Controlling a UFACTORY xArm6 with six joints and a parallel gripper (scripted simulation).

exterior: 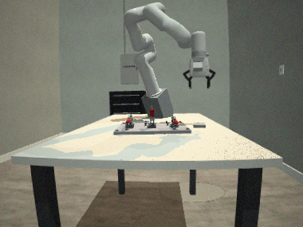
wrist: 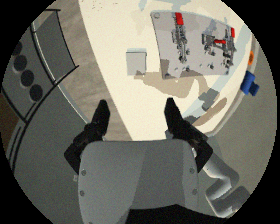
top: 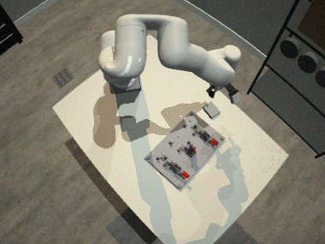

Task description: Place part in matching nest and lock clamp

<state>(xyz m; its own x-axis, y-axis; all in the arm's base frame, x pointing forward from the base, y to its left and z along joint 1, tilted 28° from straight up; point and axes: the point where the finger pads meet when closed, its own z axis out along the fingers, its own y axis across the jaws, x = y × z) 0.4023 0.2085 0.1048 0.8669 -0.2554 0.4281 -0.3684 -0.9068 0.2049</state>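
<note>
A small grey flat part (top: 211,110) lies on the table just beyond the far corner of the grey fixture plate (top: 185,150). It also shows in the exterior view (exterior: 199,124) and in the wrist view (wrist: 136,61). The fixture (wrist: 196,41) carries three nests, each with a red-handled clamp (top: 215,142) (top: 192,148) (top: 186,174). The middle clamp's handle (exterior: 151,112) stands upright; the outer two lie low. My gripper (exterior: 198,81) hangs open and empty high above the table, over the part's area; its fingers show wide apart in the wrist view.
The arm's base (top: 125,85) stands at the table's far side. A dark shelf unit (top: 295,61) stands to the right of the table, across a strip of floor. A dark cabinet (exterior: 127,102) stands behind the table.
</note>
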